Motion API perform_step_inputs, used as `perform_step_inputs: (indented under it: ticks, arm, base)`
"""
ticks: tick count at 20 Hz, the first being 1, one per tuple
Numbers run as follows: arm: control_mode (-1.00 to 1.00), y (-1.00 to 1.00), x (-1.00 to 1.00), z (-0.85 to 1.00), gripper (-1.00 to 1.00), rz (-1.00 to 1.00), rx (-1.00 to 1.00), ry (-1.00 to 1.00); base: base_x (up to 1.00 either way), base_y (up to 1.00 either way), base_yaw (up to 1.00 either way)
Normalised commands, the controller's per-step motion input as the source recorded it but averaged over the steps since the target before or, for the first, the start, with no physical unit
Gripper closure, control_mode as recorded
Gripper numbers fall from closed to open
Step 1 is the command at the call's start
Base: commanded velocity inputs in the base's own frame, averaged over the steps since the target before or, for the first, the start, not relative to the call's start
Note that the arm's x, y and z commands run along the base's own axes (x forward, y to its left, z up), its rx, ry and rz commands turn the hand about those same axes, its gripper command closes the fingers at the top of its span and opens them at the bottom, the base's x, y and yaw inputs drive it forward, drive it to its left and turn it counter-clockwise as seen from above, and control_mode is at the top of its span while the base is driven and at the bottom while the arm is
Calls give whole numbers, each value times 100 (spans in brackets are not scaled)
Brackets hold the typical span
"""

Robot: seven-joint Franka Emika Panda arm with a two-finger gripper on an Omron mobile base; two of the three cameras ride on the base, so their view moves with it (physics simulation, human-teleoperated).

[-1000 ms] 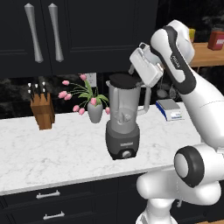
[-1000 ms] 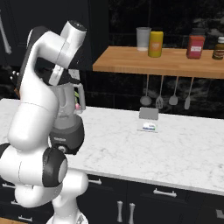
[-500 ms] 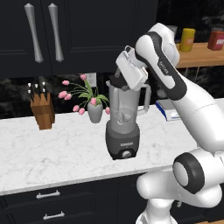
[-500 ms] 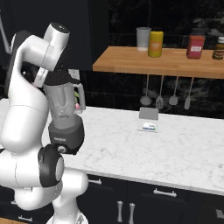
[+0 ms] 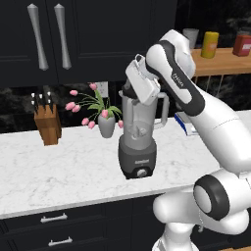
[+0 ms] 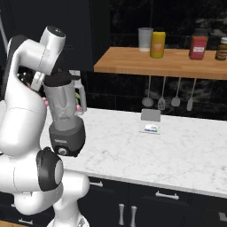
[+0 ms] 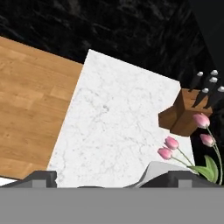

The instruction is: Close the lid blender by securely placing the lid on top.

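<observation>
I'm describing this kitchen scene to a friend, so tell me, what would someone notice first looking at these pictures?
First the big white arm bending over the blender, which stands mid-counter; its gripper sits right at the jar's top, where a black lid rests. Next, the pink tulips in a vase and a wooden knife block to the blender's left against the dark wall. A wooden shelf with jars hangs at the right.

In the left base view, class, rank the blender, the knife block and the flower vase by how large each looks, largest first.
1. The blender: clearly the tallest and bulkiest.
2. The knife block, counting its knives.
3. The flower vase, counting the white pot alone.

With its tulips spread out, the vase looks about as large as the knife block, so ranks 2 and 3 are unsure.
</observation>
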Motion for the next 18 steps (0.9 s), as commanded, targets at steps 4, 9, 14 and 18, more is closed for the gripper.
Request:
perform_step_inputs:
  ticks: [4, 9, 14, 18]
  arm:
    - [-100, -1, -3, -9, -100, -2, 0, 0]
    - [-100, -32, -7, -1, -100, -2, 0, 0]
    - [-100, -23, -13, -40, -100, -2, -1, 0]
    - [-100, 0, -25, -62, -100, 0, -2, 0]
  base:
    - [0, 0, 0]
    - [0, 0, 0]
    - [0, 0, 0]
    - [0, 0, 0]
